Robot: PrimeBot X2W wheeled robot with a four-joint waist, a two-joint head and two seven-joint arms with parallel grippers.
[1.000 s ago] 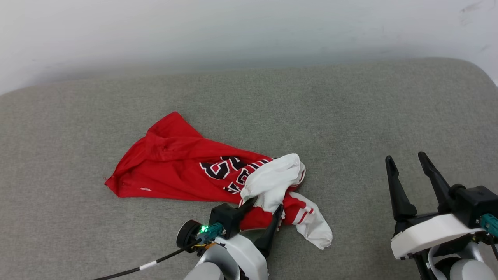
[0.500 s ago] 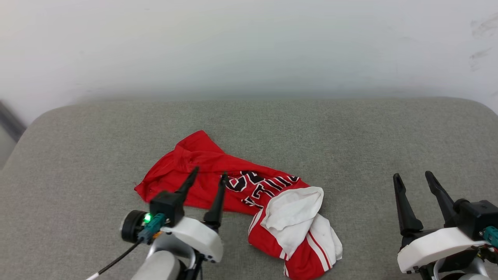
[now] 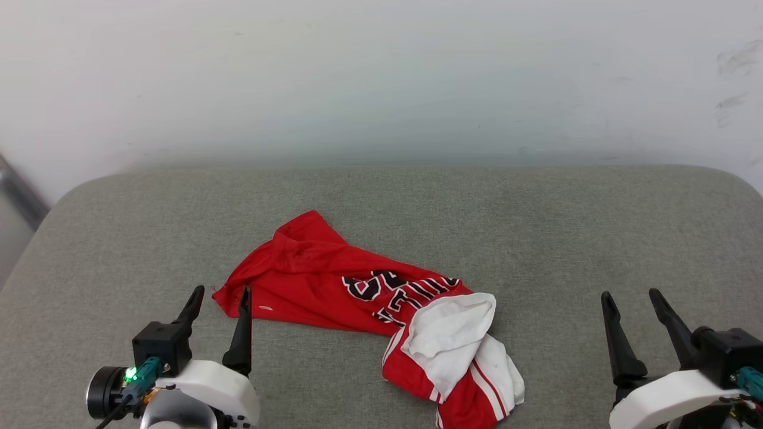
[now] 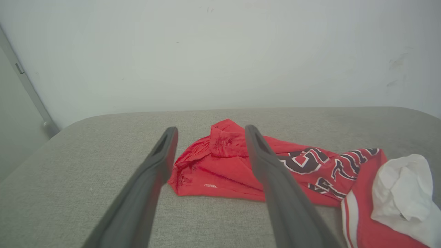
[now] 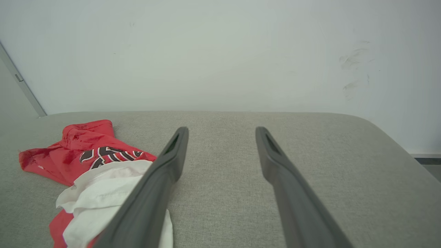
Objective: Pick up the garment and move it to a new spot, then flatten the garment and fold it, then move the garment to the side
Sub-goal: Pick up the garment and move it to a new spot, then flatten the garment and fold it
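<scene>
The garment (image 3: 310, 280) is a red jersey with black-and-white lettering, lying crumpled on the grey cushion (image 3: 536, 238). Its white part and striped trim (image 3: 453, 333) are bunched at the near right end. My left gripper (image 3: 222, 291) is open at the lower left, its fingertips just short of the garment's left corner and holding nothing. The left wrist view shows that gripper (image 4: 210, 129) with the red cloth (image 4: 224, 165) lying beyond its fingers. My right gripper (image 3: 629, 295) stands open at the lower right, well clear of the cloth. In the right wrist view, this gripper (image 5: 222, 129) has the garment (image 5: 86, 144) to its left.
A white wall (image 3: 381, 77) rises behind the cushion's far edge. A grey upright strip (image 3: 18, 190) runs down the wall at the far left. The cushion rounds off at its back corners. Bare grey fabric (image 5: 310, 165) lies ahead of the right gripper.
The left gripper has come off the garment's white end and drawn back to the left. The white part has settled on the cushion. The head camera has also shifted.
</scene>
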